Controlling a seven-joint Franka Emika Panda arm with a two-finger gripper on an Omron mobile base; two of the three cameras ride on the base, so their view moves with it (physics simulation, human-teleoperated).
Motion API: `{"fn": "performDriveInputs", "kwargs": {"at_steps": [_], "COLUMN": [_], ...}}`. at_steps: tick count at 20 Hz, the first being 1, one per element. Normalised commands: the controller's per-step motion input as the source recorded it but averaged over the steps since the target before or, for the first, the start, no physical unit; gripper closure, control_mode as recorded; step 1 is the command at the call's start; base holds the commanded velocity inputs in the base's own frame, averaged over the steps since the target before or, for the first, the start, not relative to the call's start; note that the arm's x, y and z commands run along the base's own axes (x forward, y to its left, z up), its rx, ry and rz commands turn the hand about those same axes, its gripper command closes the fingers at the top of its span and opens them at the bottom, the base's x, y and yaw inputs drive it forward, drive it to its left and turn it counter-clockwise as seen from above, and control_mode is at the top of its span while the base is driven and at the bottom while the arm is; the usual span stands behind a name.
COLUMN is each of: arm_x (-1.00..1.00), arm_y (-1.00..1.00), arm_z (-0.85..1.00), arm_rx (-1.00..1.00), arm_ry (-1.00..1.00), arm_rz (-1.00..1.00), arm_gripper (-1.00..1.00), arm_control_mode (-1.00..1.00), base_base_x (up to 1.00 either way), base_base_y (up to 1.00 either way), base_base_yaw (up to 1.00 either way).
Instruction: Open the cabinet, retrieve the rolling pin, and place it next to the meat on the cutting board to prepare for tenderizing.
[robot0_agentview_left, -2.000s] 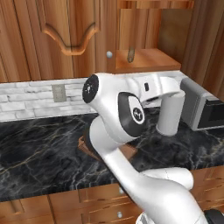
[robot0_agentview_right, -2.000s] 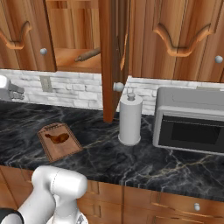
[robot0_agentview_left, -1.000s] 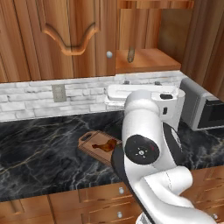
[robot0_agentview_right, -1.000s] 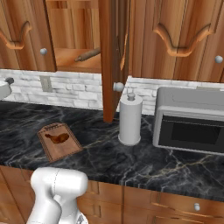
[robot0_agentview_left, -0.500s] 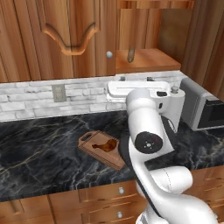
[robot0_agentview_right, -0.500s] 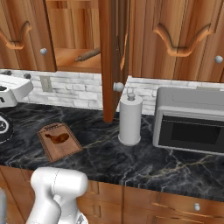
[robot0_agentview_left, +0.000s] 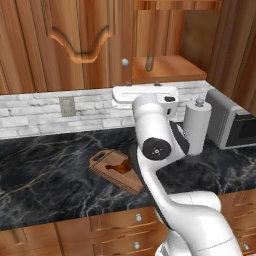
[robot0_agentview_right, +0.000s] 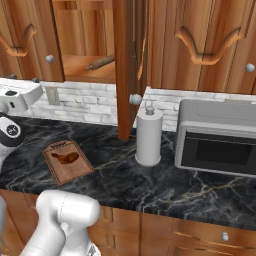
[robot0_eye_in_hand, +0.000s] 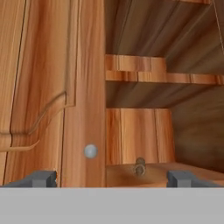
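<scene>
Inside the open cabinet (robot0_agentview_right: 85, 45), on the lower shelf, lies the rolling pin (robot0_agentview_right: 100, 63), end-on to the hand camera and lined up between the fingertips. Gripper (robot0_eye_in_hand: 111, 178) raised in front of the shelf, jaws spread wide and empty, probably set to reach in for the pin. One door (robot0_agentview_right: 127, 65) swung out edge-on toward the room with its round knob (robot0_agentview_right: 135, 99) showing; the other door (robot0_agentview_left: 80, 40) shut beside the opening, its knob (robot0_agentview_left: 124, 62) just left of the pin.

Below on the counter (robot0_agentview_right: 150, 182), black marble with pale veins, rests the cutting board (robot0_agentview_right: 66, 161), angled, handle toward the wall, with the meat (robot0_agentview_right: 66, 157) on its middle and bare board beside it for the pin. Right of the board stands a paper towel roll (robot0_agentview_right: 149, 136), then a grey microwave (robot0_agentview_right: 217, 137). Behind runs a white brick backsplash (robot0_agentview_left: 35, 112) with an outlet (robot0_agentview_left: 66, 105); under the counter, wooden drawers (robot0_agentview_left: 100, 230) with silver knobs.
</scene>
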Motion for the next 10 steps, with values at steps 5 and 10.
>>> {"fn": "performDriveInputs", "kwargs": {"at_steps": [5, 10], "arm_x": [0.20, 0.29], "arm_y": [0.34, 0.14], "arm_z": [-0.01, 0.00], "arm_rx": [-0.03, 0.00], "arm_ry": [0.01, 0.02], "arm_rz": [0.00, 0.00], "arm_gripper": [-1.00, -1.00], "arm_control_mode": [-1.00, -1.00], "base_base_x": [0.00, 0.00], "base_base_y": [0.00, 0.00], "base_base_yaw": [0.00, 0.00]}}
